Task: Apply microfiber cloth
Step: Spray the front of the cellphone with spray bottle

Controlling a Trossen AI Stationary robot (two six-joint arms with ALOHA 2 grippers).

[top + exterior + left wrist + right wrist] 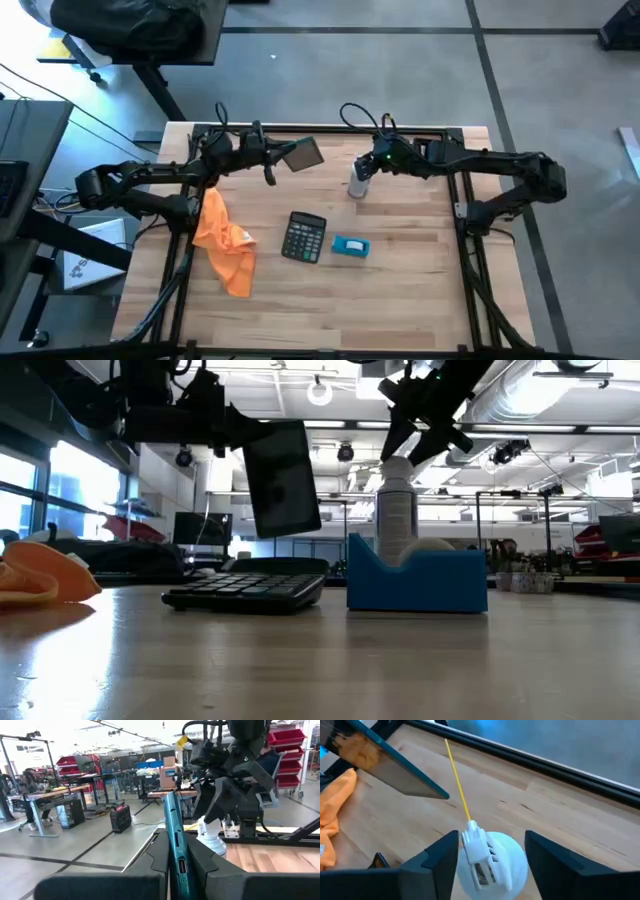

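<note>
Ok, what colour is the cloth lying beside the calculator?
Bright orange; the microfiber cloth shows best in the high view.

Orange microfiber cloth (224, 243) lies crumpled on the table's left side.

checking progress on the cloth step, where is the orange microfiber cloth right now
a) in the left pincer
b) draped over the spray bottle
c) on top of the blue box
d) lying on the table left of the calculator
d: the microfiber cloth lies crumpled on the table left of the calculator, while the left pincer holds the teal tablet.
</note>
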